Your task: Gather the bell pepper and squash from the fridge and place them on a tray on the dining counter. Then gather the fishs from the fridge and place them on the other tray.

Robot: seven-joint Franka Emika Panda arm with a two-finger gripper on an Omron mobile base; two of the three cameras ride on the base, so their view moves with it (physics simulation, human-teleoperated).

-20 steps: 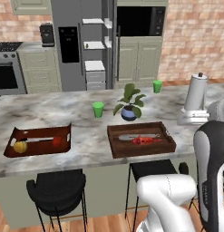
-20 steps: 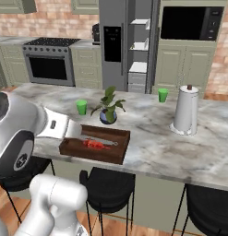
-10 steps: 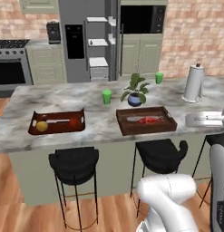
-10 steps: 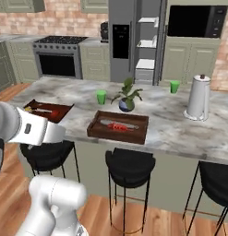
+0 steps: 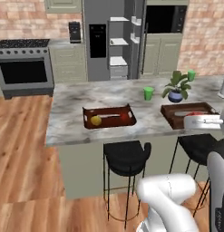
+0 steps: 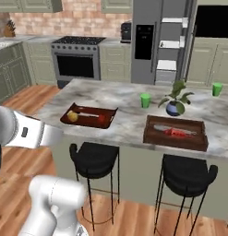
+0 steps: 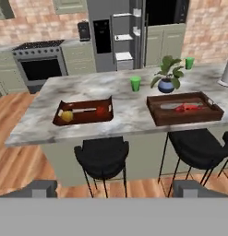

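Gripper (image 7: 113,188): I hold its jaws apart, empty (cargo delivered); yellow squash (image 7: 66,115), red bell pepper (image 7: 101,110) on left brown tray (image 7: 83,119).

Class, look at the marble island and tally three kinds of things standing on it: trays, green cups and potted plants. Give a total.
Trays: 2 (left tray, right tray)
Green cups: 2 (near cup, far cup)
Potted plants: 1 (potted plant)
Total: 5

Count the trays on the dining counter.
2: a tray with the squash and bell pepper; another tray with both fish, near the plant.
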